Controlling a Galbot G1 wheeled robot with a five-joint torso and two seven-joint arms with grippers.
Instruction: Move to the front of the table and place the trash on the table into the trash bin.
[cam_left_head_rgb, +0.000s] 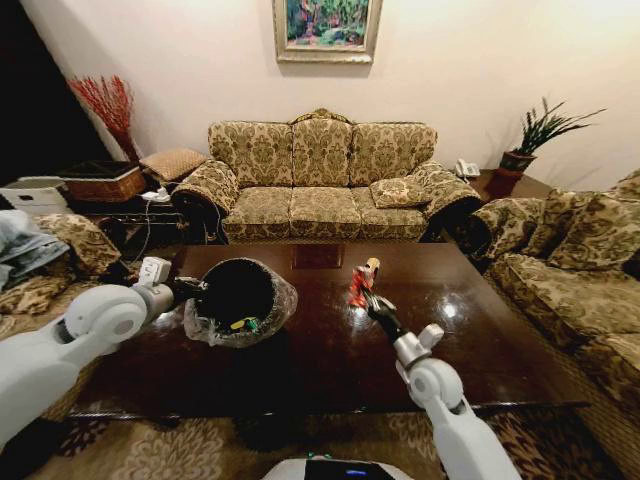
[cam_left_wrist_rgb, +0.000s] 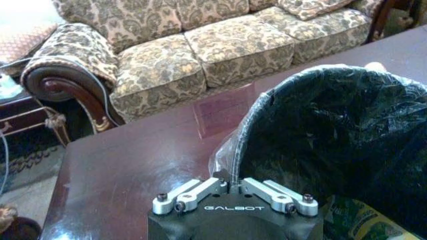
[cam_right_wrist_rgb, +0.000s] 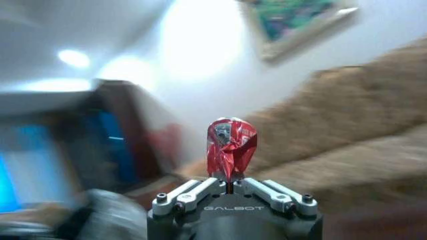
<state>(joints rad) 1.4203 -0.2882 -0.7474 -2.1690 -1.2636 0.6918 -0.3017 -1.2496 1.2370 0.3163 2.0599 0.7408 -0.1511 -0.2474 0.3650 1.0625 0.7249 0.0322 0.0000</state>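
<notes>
My left gripper (cam_left_wrist_rgb: 235, 189) clamped on rim of trash bin (cam_left_head_rgb: 240, 295), bin tipped over table (cam_left_head_rgb: 470, 340). Inside bin: green-yellow wrapper (contents partly hidden by liner). My right gripper (cam_left_head_rgb: 366, 299) right of bin, above tabletop, fingers pinched shut on red wrapper (cam_right_wrist_rgb: 230, 145), wrapper sticking up.

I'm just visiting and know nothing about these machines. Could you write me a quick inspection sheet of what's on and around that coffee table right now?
Surface: dark glossy table, mostly bare.
Job's things: black lined trash bin tilted up, green-yellow wrapper inside; red wrapper held above the table.
Clutter: an orange-yellow item on the tabletop.
Grippers: left gripper shut on the trash bin's rim; right gripper shut on the red wrapper.
Cables: a cord by the side table.
Surroundings: patterned sofas, painting, potted plant.
</notes>
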